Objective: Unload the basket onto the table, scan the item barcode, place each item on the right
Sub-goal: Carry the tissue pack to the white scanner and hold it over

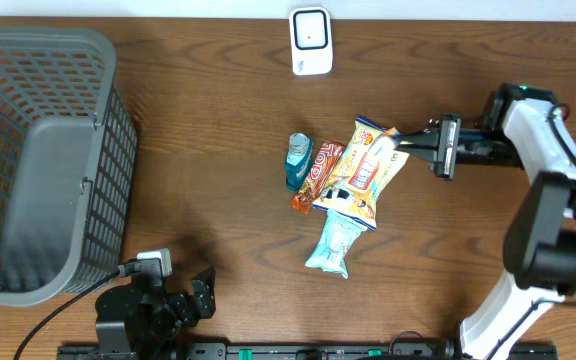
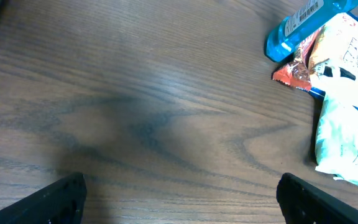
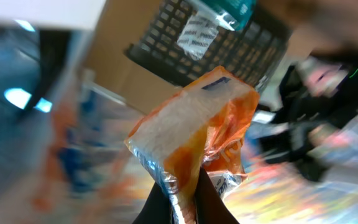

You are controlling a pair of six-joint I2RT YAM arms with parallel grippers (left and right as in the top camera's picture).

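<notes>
My right gripper (image 1: pixel 400 141) is shut on the top right edge of an orange and white snack packet (image 1: pixel 366 165) in the air above the middle of the table. The right wrist view is blurred, but it shows the packet (image 3: pixel 191 124) pinched by its crimped foil seam between my right gripper's (image 3: pixel 182 202) dark fingers. No barcode is readable on the packet. A white scanner (image 1: pixel 310 40) stands at the far edge, apart from the packet. My left gripper (image 1: pixel 203 290) hovers at the front left, wide open over bare wood, with both fingers (image 2: pixel 61 199) at the frame's bottom corners.
A blue tube (image 1: pixel 298 160), a red-brown bar (image 1: pixel 316 175) and a pale blue packet (image 1: pixel 333 243) lie beside and under a larger yellow packet on the table. The pale packet (image 2: pixel 344 143) also shows at the right of the left wrist view. A grey mesh basket (image 1: pixel 98 130) fills the left side.
</notes>
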